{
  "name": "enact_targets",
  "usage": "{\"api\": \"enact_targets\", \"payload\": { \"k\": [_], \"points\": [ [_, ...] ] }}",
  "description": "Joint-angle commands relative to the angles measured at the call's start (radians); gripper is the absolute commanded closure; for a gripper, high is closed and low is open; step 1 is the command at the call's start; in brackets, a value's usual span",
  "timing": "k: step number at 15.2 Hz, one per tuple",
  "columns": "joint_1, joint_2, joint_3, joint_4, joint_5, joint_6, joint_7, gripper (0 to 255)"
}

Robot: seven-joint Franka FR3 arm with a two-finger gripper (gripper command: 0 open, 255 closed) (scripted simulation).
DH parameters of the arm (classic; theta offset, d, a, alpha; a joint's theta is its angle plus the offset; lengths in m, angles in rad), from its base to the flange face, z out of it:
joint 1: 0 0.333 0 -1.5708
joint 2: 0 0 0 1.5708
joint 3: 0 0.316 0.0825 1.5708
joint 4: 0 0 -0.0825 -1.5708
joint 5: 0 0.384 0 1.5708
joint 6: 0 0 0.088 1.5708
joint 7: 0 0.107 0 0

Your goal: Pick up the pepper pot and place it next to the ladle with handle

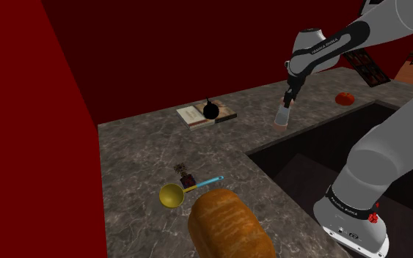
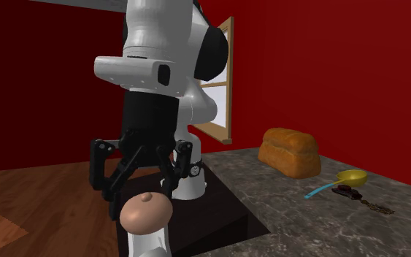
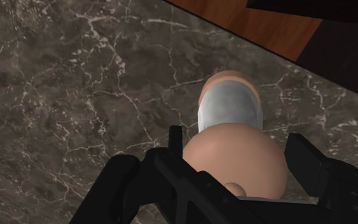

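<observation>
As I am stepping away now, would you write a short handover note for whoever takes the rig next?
Gripper: lowered over the rounded top of the pepper pot; whether it grips the pot cannot be told.
Pepper pot: upright, pinkish top and grey-white body, apparently on the counter by the edge of the dark sink recess.
Ladle: yellow bowl, blue handle, lying on the counter beside the bread loaf, well away from the pot.
Done: approach to the pot.
Left: confirm the grasp, lift, carry to the ladle, set the pot down next to it, release.
</observation>
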Motion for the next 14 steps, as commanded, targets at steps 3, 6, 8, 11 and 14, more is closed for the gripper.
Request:
{"api": "enact_targets", "payload": {
  "k": [3,6,8,11,14],
  "points": [
    [0.0,0.0,0.0,0.0,0.0,0.0,0.0,255],
    [0.0,0.0,0.0,-0.001,0.0,0.0,0.0,255],
    [0.0,-0.017,0.005,0.014,0.0,-0.031,-0.001,255],
    [0.0,-0.039,0.014,0.037,0.002,-0.077,-0.004,255],
    [0.001,-0.06,0.021,0.063,0.005,-0.121,-0.008,255]
  ]
}}
